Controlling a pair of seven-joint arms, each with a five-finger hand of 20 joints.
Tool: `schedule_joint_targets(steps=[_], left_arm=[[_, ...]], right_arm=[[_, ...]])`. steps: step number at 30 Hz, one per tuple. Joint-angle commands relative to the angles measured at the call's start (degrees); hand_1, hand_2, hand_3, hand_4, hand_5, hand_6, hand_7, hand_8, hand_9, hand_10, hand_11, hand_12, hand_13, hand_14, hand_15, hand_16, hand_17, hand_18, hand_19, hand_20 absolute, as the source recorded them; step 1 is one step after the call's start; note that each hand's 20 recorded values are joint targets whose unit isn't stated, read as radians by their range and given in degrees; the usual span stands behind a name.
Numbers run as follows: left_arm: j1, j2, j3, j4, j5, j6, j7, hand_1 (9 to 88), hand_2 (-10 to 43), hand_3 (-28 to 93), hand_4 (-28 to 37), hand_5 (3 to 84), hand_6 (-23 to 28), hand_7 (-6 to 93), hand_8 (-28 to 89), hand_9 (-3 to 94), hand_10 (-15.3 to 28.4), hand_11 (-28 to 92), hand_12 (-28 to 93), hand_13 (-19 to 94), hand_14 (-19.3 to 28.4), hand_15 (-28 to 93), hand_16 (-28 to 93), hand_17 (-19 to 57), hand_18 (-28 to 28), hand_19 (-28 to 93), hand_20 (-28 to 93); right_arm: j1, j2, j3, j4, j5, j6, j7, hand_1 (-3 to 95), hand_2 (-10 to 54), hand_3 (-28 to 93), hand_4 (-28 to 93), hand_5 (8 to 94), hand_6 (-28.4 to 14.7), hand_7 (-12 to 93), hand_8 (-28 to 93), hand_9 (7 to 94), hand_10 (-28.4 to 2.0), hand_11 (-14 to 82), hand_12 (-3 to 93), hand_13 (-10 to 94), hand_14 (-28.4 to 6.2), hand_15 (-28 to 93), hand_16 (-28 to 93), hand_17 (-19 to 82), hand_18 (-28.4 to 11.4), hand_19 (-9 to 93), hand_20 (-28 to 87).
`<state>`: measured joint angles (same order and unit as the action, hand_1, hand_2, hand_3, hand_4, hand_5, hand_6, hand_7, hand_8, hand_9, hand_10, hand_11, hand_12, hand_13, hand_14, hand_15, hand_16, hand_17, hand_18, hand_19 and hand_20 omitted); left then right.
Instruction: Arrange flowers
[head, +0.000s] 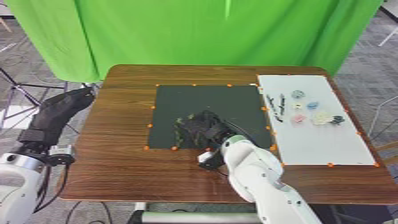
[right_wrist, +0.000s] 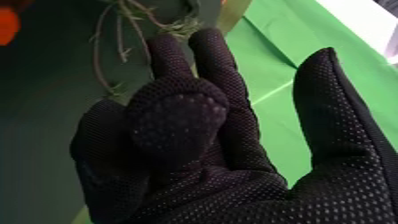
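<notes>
Because stems (right_wrist: 96, 55) look thin, light and easily bent, soft pinch mid-length should suit. They lie on dark mat (head: 178, 95) by right hand (head: 202, 125), loosely open, apparently empty. Left hand (head: 64, 107) outstretched beside table (head: 133, 175).

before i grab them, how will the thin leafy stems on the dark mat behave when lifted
The stems will probably flex and feel light, being thin and visibly curved. Their leafy tufts may catch on each other, since several stems lie close together on the mat.
</notes>
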<state>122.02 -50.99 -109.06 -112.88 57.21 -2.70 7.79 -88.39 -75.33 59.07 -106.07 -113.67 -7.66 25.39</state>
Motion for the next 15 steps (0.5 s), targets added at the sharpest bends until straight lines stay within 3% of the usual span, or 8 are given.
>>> schedule_joint_targets(steps=[1, 15], left_arm=[[0.3, -0.33, -0.24, 0.08, -0.09, -0.79, -0.18, 22.0, -3.1, 63, -21.1, 39.2, 3.4, 8.8, -6, 40.1, 13.0, 15, 13, 31, 16.4, 8, 3, 1.7, 10.7, 3, 13], [0.1, -0.30, -0.10, 0.05, -0.12, -0.79, -0.51, 22.0, -3.0, 63, -21.1, 39.2, 3.3, 8.8, -6, 40.1, 12.9, 15, 13, 31, 16.4, 8, 3, 1.6, 10.8, 3, 13]], right_arm=[[-1.1, 0.6, 0.7, -0.6, 0.2, 1.1, 1.2, 22.1, 8.9, 57, -13, 64.9, -3.1, 12, -7, 66.0, -14.5, 8.4, 8.7, 94, -3.2, 59, 22, 69, -11.4, 93, 48], [-1.8, 1.4, 1.8, -1.8, 0.3, 2.9, 2.3, 21.7, 8.1, 57, -13, 65.8, -3.5, 12, -7, 67.3, -14.8, 8.6, 9.0, 94, -3.2, 59, 21, 69, -11.7, 93, 48]])
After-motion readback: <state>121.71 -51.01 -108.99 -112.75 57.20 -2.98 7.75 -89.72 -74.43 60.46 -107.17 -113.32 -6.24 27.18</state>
